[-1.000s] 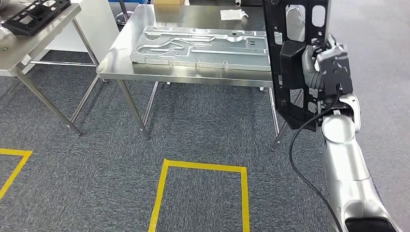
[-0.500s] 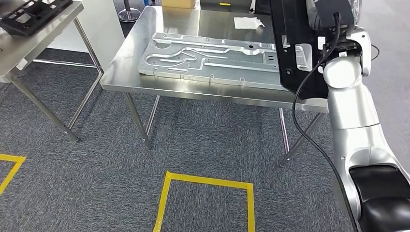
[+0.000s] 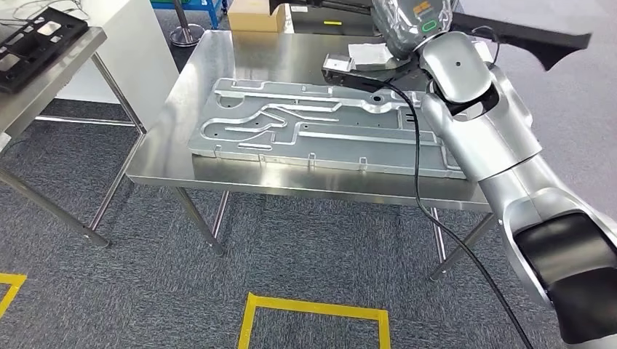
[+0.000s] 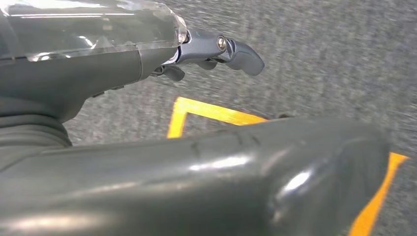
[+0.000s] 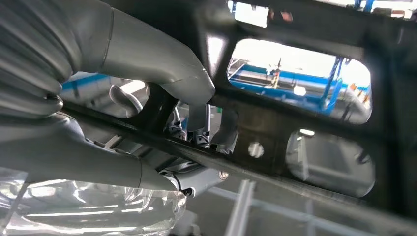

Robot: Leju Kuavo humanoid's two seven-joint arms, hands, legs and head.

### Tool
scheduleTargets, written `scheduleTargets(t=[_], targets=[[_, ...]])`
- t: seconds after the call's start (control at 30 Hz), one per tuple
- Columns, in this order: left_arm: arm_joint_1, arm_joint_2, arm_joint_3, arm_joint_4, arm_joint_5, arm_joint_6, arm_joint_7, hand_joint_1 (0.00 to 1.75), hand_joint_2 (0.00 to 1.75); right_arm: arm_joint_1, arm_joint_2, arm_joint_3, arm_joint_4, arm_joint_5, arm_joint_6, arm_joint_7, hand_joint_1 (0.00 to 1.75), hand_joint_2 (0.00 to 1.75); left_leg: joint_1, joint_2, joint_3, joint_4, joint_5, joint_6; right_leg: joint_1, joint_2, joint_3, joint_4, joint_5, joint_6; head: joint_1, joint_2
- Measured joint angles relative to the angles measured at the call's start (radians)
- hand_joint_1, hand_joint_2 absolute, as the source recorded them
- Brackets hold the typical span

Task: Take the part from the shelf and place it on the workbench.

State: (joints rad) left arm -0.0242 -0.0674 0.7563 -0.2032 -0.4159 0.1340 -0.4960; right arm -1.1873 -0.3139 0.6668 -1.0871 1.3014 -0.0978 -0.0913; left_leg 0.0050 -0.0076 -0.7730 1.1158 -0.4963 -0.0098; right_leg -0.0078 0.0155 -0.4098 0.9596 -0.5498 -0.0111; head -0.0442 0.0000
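Note:
The black plastic frame part (image 3: 542,35) lies nearly flat in the air above the far right of the steel workbench (image 3: 164,149). My right hand (image 3: 399,25) holds it at the top of the head view, with the silver arm reaching up from the lower right. In the right wrist view the thumb (image 5: 162,64) and fingers clamp a bar of the part (image 5: 305,123). My left hand (image 4: 216,49) hangs over the carpet with its fingers apart and nothing in them.
A large ribbed metal plate (image 3: 320,123) covers much of the workbench, with a white sheet (image 3: 367,51) behind it. A cardboard box (image 3: 255,14) stands beyond. A second table at the left carries another black part (image 3: 33,43). Yellow tape (image 3: 313,307) marks the floor.
The right arm has swung the black part from upright beside the bench to nearly flat and higher above its far right. The camera has moved closer to the workbench.

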Motion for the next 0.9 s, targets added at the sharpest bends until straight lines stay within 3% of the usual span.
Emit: scheduleTargets(t=[0.03, 0.07, 0.1, 0.13, 0.17, 0.2, 0.27, 0.3, 0.37, 0.4, 0.43, 0.47, 0.5, 0.57, 0.6, 0.63, 0.7, 0.77, 0.8, 0.87, 0.9], targets=[[0.005, 0.001, 0.001, 0.0, -0.001, -0.004, 0.0, 0.0, 0.0, 0.004, 0.0, 0.018, 0.014, 0.01, 0.006, -0.002, 1.75, 1.75, -0.001, 0.0, -0.001, -0.067, 0.108, 0.004, 0.001, 0.001, 0.026, 0.001, -0.025, 0.003, 0.0, 0.0], [0.009, 0.002, 0.002, 0.0, -0.002, -0.007, 0.001, 0.0, 0.0, 0.007, -0.002, 0.033, 0.028, 0.018, 0.012, -0.004, 1.75, 1.75, -0.002, 0.0, 0.002, -0.105, 0.192, 0.009, 0.003, 0.002, 0.049, -0.002, -0.05, 0.008, 0.0, 0.0], [0.011, 0.003, 0.003, 0.0, -0.002, -0.009, 0.003, 0.0, 0.0, 0.01, -0.004, 0.045, 0.039, 0.024, 0.015, -0.006, 1.75, 1.75, -0.004, 0.0, 0.006, -0.12, 0.247, 0.014, 0.004, 0.004, 0.07, -0.003, -0.068, 0.014, 0.0, 0.0], [0.008, 0.004, 0.004, 0.0, -0.002, -0.011, 0.004, 0.0, 0.0, 0.009, -0.008, 0.053, 0.048, 0.026, 0.016, -0.007, 1.75, 1.75, -0.006, 0.0, 0.011, -0.112, 0.245, 0.02, 0.004, 0.006, 0.081, 0.005, -0.073, 0.021, 0.0, 0.0], [0.004, 0.004, 0.005, 0.0, -0.003, -0.014, 0.005, 0.0, 0.0, 0.003, -0.011, 0.057, 0.054, 0.026, 0.015, -0.008, 1.75, 1.75, -0.007, 0.0, 0.017, -0.098, 0.223, 0.026, 0.004, 0.007, 0.078, 0.024, -0.067, 0.028, 0.0, 0.0], [-0.001, 0.005, 0.005, 0.0, -0.003, -0.016, 0.005, 0.0, 0.0, -0.003, -0.014, 0.058, 0.058, 0.024, 0.013, -0.008, 1.75, 1.75, -0.008, 0.0, 0.027, -0.096, 0.209, 0.032, 0.002, 0.005, 0.054, 0.077, -0.042, 0.034, 0.0, 0.0], [-0.007, 0.006, 0.007, 0.0, -0.007, -0.019, 0.006, 0.0, 0.0, -0.008, -0.02, 0.059, 0.066, 0.014, 0.014, -0.01, 1.75, 1.75, -0.005, 0.001, 0.059, -0.103, 0.185, 0.042, -0.001, -0.001, -0.043, 0.224, -0.001, 0.044, 0.0, 0.0], [-0.008, 0.007, 0.007, 0.0, -0.011, -0.021, 0.007, 0.0, 0.0, -0.002, -0.025, 0.06, 0.071, 0.004, 0.021, -0.013, 1.75, 1.75, -0.003, 0.001, 0.08, -0.108, 0.171, 0.045, -0.003, -0.005, -0.099, 0.29, -0.008, 0.048, 0.001, 0.0], [-0.01, 0.008, 0.008, 0.0, -0.021, -0.026, 0.011, 0.0, 0.0, 0.023, -0.038, 0.06, 0.081, -0.026, 0.048, -0.02, 1.75, 1.75, -0.003, -0.004, 0.126, -0.117, 0.138, 0.047, -0.005, -0.008, -0.187, 0.335, -0.099, 0.052, 0.001, 0.0], [-0.01, 0.008, 0.008, 0.0, -0.025, -0.03, 0.012, 0.0, 0.0, 0.039, -0.044, 0.059, 0.086, -0.039, 0.06, -0.023, 1.75, 1.75, -0.003, -0.008, 0.148, -0.119, 0.12, 0.046, -0.005, -0.009, -0.22, 0.326, -0.151, 0.052, 0.001, 0.0], [-0.009, 0.008, 0.008, 0.0, -0.028, -0.035, 0.012, 0.0, 0.0, 0.054, -0.052, 0.058, 0.09, -0.051, 0.067, -0.026, 1.75, 1.75, -0.004, -0.012, 0.171, -0.12, 0.102, 0.045, -0.005, -0.01, -0.245, 0.297, -0.183, 0.05, 0.001, 0.0], [-0.007, 0.008, 0.008, 0.0, -0.03, -0.038, 0.012, 0.0, 0.0, 0.067, -0.06, 0.056, 0.093, -0.059, 0.071, -0.027, 1.75, 1.75, -0.006, -0.016, 0.192, -0.12, 0.084, 0.045, -0.003, -0.01, -0.263, 0.253, -0.173, 0.045, 0.001, 0.0], [-0.004, 0.008, 0.008, 0.0, -0.031, -0.04, 0.012, 0.0, 0.0, 0.08, -0.068, 0.053, 0.096, -0.065, 0.073, -0.028, 1.75, 1.75, -0.007, -0.018, 0.208, -0.121, 0.067, 0.045, 0.0, -0.011, -0.275, 0.194, -0.108, 0.037, 0.001, 0.0], [-0.001, 0.005, 0.009, 0.003, -0.032, -0.041, 0.011, 0.0, 0.0, 0.102, -0.081, 0.047, 0.105, -0.073, 0.075, -0.029, 1.75, 1.75, -0.011, -0.023, 0.236, -0.117, 0.036, 0.041, 0.01, -0.008, -0.288, 0.083, 0.102, 0.02, 0.001, 0.0], [-0.001, 0.004, 0.009, 0.004, -0.032, -0.042, 0.01, 0.0, 0.0, 0.109, -0.086, 0.046, 0.108, -0.074, 0.076, -0.03, 1.75, 1.75, -0.012, -0.026, 0.244, -0.116, 0.025, 0.036, 0.013, -0.007, -0.289, 0.05, 0.183, 0.013, 0.0, 0.0], [-0.002, 0.003, 0.009, 0.005, -0.033, -0.042, 0.009, 0.0, 0.0, 0.113, -0.09, 0.043, 0.11, -0.076, 0.077, -0.03, 1.75, 1.75, -0.013, -0.027, 0.25, -0.112, 0.019, 0.031, 0.016, -0.004, -0.289, 0.038, 0.219, 0.008, 0.0, 0.0], [-0.004, 0.006, 0.01, 0.005, -0.035, -0.041, 0.004, 0.0, 0.0, 0.114, -0.094, 0.035, 0.111, -0.078, 0.076, -0.029, 1.75, 1.75, -0.014, -0.026, 0.24, -0.086, 0.026, 0.02, 0.013, -0.002, -0.276, 0.032, 0.215, -0.001, 0.0, 0.0], [-0.007, 0.008, 0.01, 0.005, -0.04, -0.042, -0.002, 0.0, 0.0, 0.122, -0.097, 0.024, 0.112, -0.08, 0.067, -0.023, 1.75, 1.75, -0.015, -0.018, 0.199, -0.008, 0.034, 0.009, 0.007, -0.002, -0.251, 0.021, 0.203, -0.013, -0.001, 0.0], [-0.009, 0.009, 0.011, 0.005, -0.043, -0.044, -0.006, 0.0, 0.0, 0.133, -0.099, 0.018, 0.113, -0.082, 0.058, -0.02, 1.75, 1.75, -0.013, -0.013, 0.168, 0.046, 0.02, 0.004, 0.006, -0.003, -0.238, 0.016, 0.196, -0.016, -0.001, 0.0], [-0.01, 0.009, 0.011, 0.005, -0.048, -0.049, -0.01, 0.0, 0.0, 0.169, -0.108, 0.004, 0.116, -0.089, 0.035, -0.016, 1.75, 1.75, -0.006, -0.006, 0.101, 0.146, -0.037, -0.004, 0.006, -0.004, -0.218, 0.014, 0.179, -0.02, -0.001, 0.0], [-0.01, 0.009, 0.011, 0.005, -0.05, -0.051, -0.01, 0.0, 0.0, 0.191, -0.114, -0.003, 0.117, -0.093, 0.025, -0.017, 1.75, 1.75, -0.003, -0.004, 0.076, 0.173, -0.058, -0.008, 0.006, -0.004, -0.21, 0.016, 0.171, -0.019, -0.001, 0.0]])
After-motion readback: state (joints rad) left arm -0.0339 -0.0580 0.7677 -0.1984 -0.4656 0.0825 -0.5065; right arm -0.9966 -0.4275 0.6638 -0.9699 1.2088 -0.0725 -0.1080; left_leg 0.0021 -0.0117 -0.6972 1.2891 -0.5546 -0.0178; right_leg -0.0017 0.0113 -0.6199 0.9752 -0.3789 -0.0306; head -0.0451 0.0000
